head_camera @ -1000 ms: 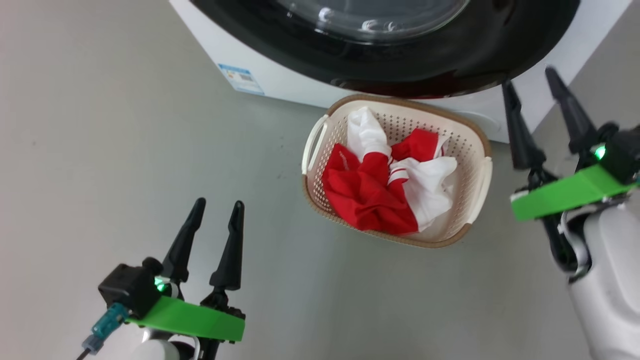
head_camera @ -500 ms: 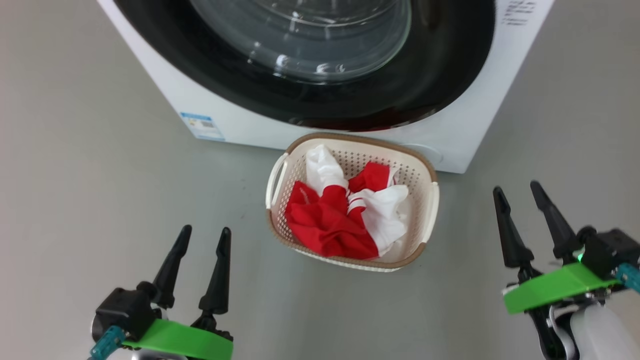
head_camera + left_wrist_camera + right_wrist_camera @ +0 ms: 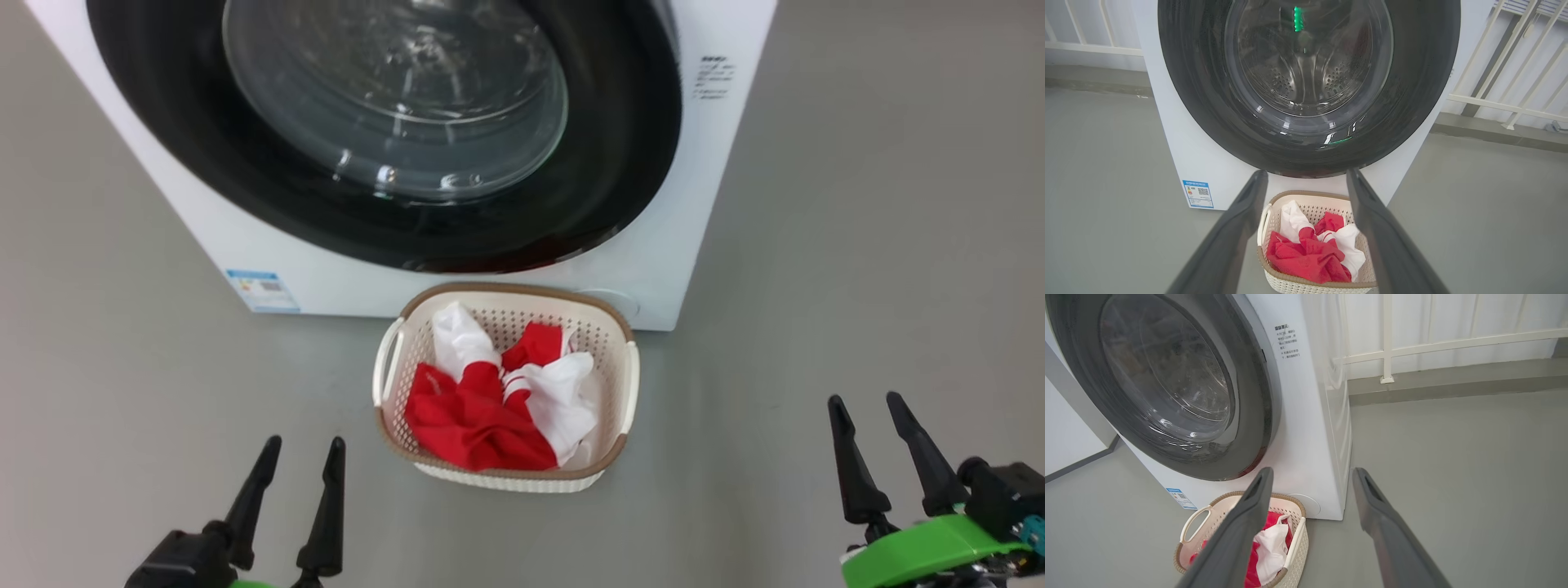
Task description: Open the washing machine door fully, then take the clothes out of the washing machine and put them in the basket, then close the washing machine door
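Your left gripper [image 3: 304, 447], seven o'clock, and right gripper [image 3: 864, 402], four o'clock, stand spread and empty. The clothes [image 3: 473, 418] lie in the basket [image 3: 508, 290].

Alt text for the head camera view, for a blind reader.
A white washing machine with its black-rimmed door shut stands behind a cream basket holding red and white clothes on a grey floor. The left gripper and right gripper sit at the bottom corners, jaws open, empty.
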You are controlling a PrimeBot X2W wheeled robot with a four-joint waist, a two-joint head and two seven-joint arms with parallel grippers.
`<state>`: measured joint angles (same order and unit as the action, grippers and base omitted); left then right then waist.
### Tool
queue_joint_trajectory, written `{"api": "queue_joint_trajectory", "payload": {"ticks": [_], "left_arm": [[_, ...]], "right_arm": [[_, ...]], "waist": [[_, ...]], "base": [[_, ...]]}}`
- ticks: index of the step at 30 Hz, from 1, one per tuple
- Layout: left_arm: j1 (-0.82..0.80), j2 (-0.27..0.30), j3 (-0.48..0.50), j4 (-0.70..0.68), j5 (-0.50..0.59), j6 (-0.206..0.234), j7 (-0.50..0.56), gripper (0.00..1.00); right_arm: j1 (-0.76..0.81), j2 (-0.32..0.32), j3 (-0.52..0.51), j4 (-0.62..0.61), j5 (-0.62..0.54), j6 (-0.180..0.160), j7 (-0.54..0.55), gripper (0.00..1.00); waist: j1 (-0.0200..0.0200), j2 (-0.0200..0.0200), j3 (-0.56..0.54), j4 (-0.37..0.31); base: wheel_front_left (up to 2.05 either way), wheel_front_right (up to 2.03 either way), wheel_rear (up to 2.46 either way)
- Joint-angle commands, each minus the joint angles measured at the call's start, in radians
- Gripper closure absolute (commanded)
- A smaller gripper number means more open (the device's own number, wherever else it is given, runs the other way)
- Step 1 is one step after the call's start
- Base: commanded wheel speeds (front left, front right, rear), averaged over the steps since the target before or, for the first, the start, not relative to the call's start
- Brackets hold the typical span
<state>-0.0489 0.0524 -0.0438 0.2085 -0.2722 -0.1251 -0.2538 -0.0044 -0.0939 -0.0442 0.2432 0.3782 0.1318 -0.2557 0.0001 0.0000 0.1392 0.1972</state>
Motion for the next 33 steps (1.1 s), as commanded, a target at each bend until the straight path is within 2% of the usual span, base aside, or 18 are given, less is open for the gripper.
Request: {"api": "queue_joint_trajectory", "payload": {"ticks": [1,16,28,33], "left_arm": [[0.004,0.023,0.035,-0.018,0.009,-0.005,-0.008,0.0],[0.06,0.041,0.083,-0.029,0.032,-0.006,-0.008,0.0],[0.075,0.044,0.083,-0.039,0.025,-0.006,-0.008,0.0],[0.083,0.048,0.072,-0.063,-0.01,-0.006,-0.008,0.0]], "right_arm": [[0.008,-0.01,0.013,-0.026,0.006,-0.001,-0.006,0.0],[0.103,-0.005,-0.027,-0.05,0.004,-0.001,-0.006,0.0],[0.138,0.002,-0.037,-0.052,0.002,-0.001,-0.006,0.0],[0.144,0.005,-0.036,-0.048,0.002,-0.001,-0.006,0.0]], "waist": [[-0.0001,0.0,-0.047,-0.048],[-0.0001,0.0,-0.092,-0.121],[-0.0001,0.0,-0.106,-0.132],[-0.0001,0.0,-0.113,-0.131]], "base": [[0.0,0.0,0.0],[0.0,0.0,0.0],[0.0,0.0,0.0],[0.0,0.0,0.0]]}}
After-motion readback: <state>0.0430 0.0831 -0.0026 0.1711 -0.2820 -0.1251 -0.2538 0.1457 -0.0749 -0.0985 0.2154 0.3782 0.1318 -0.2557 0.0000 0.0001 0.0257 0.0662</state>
